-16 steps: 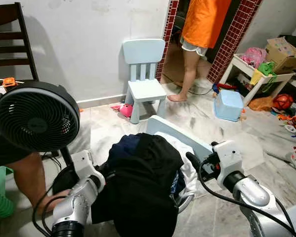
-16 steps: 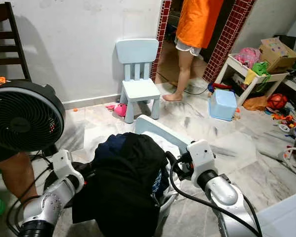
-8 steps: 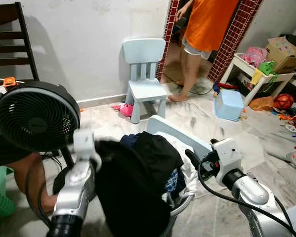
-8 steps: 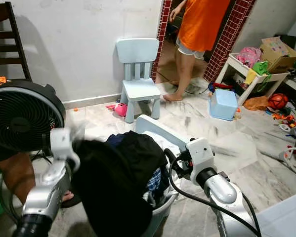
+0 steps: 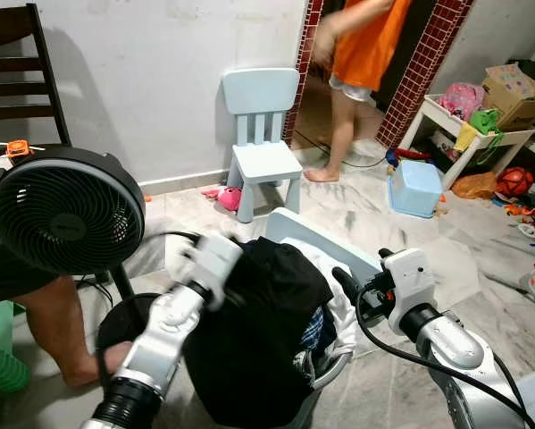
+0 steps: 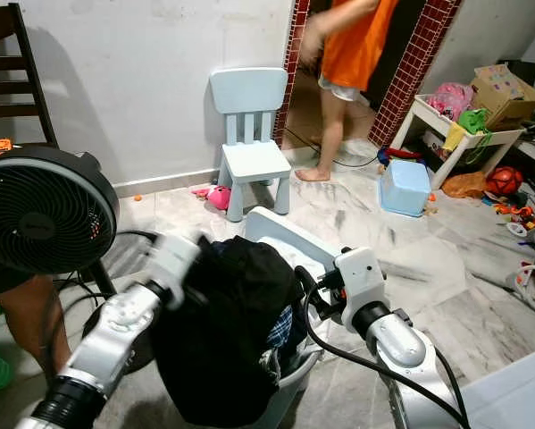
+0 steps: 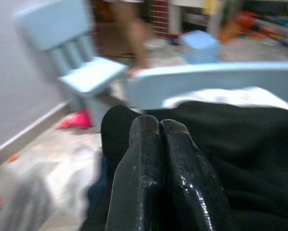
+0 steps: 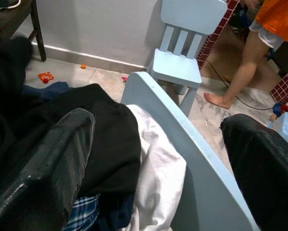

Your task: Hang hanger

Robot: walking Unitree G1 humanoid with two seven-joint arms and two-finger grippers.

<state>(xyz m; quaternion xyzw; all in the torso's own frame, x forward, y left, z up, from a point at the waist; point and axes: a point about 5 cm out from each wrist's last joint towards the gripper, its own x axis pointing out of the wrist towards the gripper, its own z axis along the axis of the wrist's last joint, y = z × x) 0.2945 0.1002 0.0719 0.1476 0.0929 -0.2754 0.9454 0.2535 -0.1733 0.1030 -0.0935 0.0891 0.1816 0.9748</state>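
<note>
A heaped laundry basket [image 5: 335, 366] stands right before me, topped by a black garment [image 5: 267, 340] over white cloth [image 5: 325, 264] and plaid cloth [image 5: 313, 326]. My left gripper [image 7: 159, 122] is shut, its fingers pressed together just above the black garment at the pile's upper left edge. My right gripper [image 8: 156, 120] is open wide at the pile's right side, one finger [image 8: 43, 168] over the black garment and the other [image 8: 264, 163] beyond a pale blue panel [image 8: 182, 139].
A black standing fan [image 5: 66, 210] is at the left, with a person's bare leg [image 5: 57, 331] below it. A small blue chair [image 5: 263, 134] stands by the wall. A person in orange [image 5: 361, 54] is in the doorway. Toys and a blue tub [image 5: 414, 188] are at the right.
My left arm has swung from low at the pile's left side up to its top, and the black garment has settled. The person in orange has shifted in the doorway.
</note>
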